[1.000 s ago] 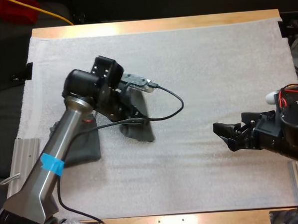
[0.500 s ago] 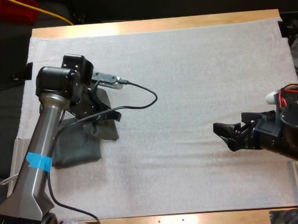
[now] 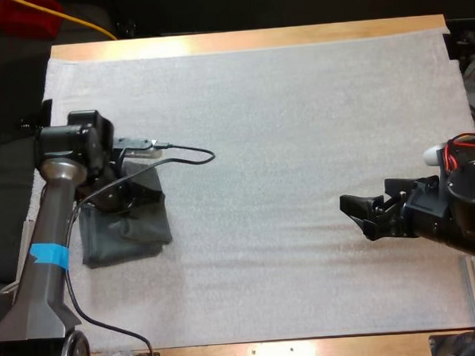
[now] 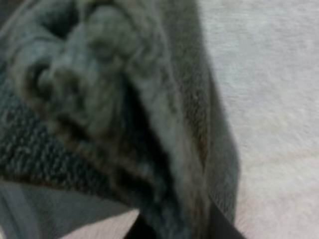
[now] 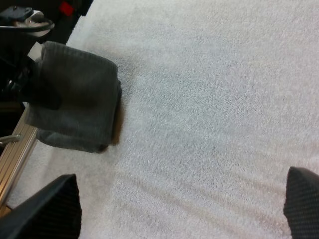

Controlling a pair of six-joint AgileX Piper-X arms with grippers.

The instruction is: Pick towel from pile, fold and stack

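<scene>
Left arm runs up the left side of the mat (image 3: 298, 127), wrist bent down. Left tool (image 3: 129, 198) is clamped on a towel (image 3: 148, 181) fold, which hangs over the folded stack (image 3: 125, 236) at the mat's left edge. Right arm sits low at the right. Right tool (image 3: 355, 216) is spread wide, points left and is well apart from the stack. Bare mat lies between them.

White mat (image 3: 299, 143) covers nearly whole tabletop (image 3: 246, 39); bare wood strip shows along far edge and near edge. Mat surface finely textured, faint creases. Ribbed metal rail (image 5: 11, 152) just beside mat's left edge. Yellow cable (image 3: 78, 23) beyond far left corner.
</scene>
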